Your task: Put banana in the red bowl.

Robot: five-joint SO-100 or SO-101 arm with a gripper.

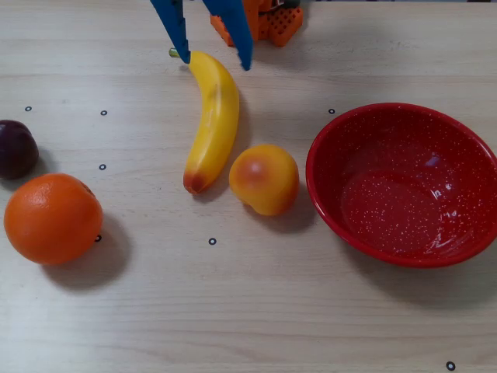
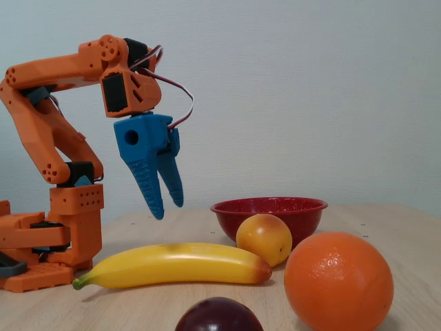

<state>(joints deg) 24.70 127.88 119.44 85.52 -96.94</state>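
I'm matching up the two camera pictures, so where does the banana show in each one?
Overhead view: the banana lies upper centre, stem under the blue gripper.
Fixed view: the banana lies lower centre-left, stem pointing left.
Shared landmark: the peach-like fruit beside its reddish end, in front of the red bowl.

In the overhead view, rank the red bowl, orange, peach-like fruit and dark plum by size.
1. Speckled red bowl
2. Round orange
3. Yellow-orange peach-like fruit
4. Dark purple plum, though the frame edge cuts it off.

Peach (image 1: 264, 179), orange (image 1: 53, 218), dark plum (image 1: 15, 148) on table (image 1: 233, 311).
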